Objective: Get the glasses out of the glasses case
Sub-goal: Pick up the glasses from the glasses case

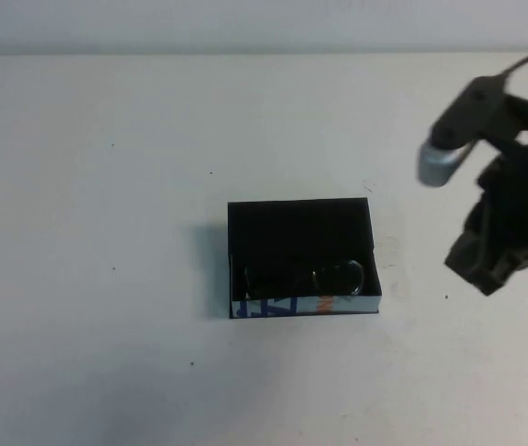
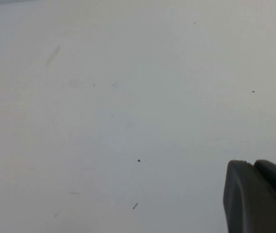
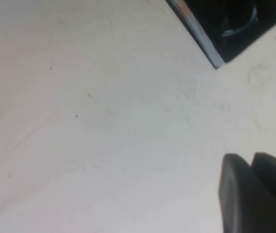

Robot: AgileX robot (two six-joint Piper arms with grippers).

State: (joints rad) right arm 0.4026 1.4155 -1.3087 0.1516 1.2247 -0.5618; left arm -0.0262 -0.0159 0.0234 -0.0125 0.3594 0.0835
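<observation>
Off to the left of my right gripper (image 1: 487, 269), jaws clenched on nothing, the glasses (image 1: 306, 277) sit inside the glasses case (image 1: 301, 223). Risk: a clumsy grab drags the light case across the counter (image 1: 106, 186). My left gripper (image 2: 259, 199) hangs over bare counter, jaws also together.

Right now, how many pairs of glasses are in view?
1. The glasses lie in the glasses case, along its printed side. Right hand hovers beside the case; left hand is elsewhere.
</observation>
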